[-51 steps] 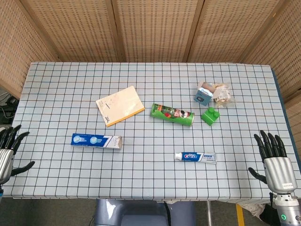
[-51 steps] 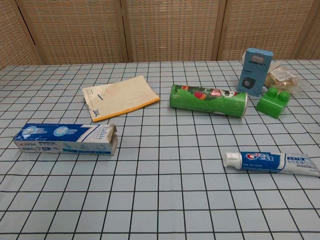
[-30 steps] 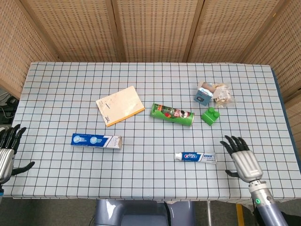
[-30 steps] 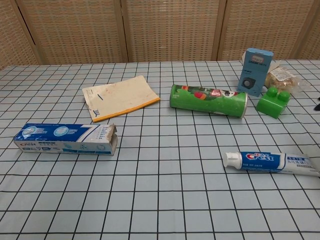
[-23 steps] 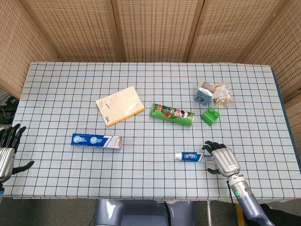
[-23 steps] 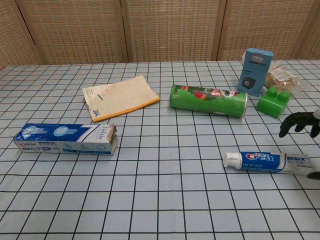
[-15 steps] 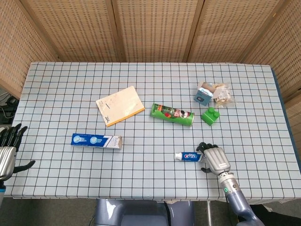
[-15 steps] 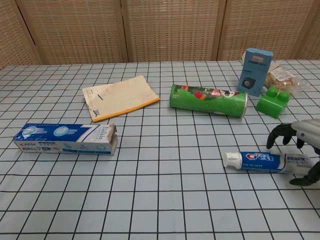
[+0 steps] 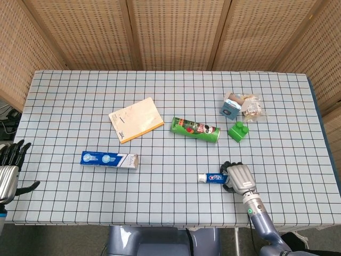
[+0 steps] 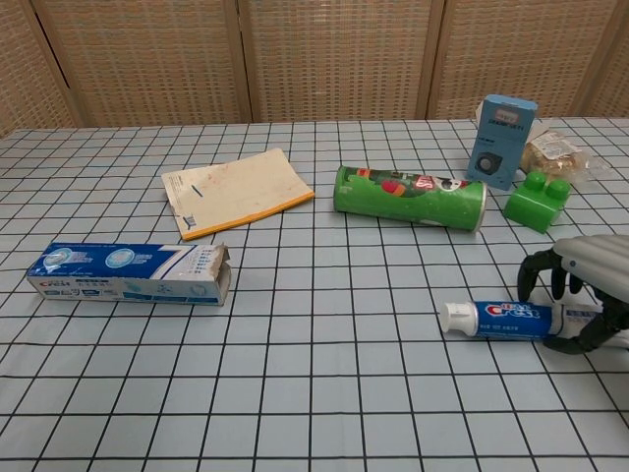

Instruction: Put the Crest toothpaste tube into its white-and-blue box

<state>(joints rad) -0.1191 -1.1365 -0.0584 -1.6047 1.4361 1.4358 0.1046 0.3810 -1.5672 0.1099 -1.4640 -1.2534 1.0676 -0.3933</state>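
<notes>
While flat toothpaste tube [image 10: 501,317] lies on checked cloth, right hand [image 10: 578,292] arches over its tail, dark fingers [image 10: 532,270] curled, grip uncertain. Oblong cardboard box [image 10: 129,273] well apart; left hand [image 9: 9,169] fingers spread.

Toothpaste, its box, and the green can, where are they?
toothpaste [image 10: 506,317], chest view, on the blue label
box [image 10: 118,271], chest view, on its front side
green can [image 9: 194,129], head view, on the middle of its side
</notes>
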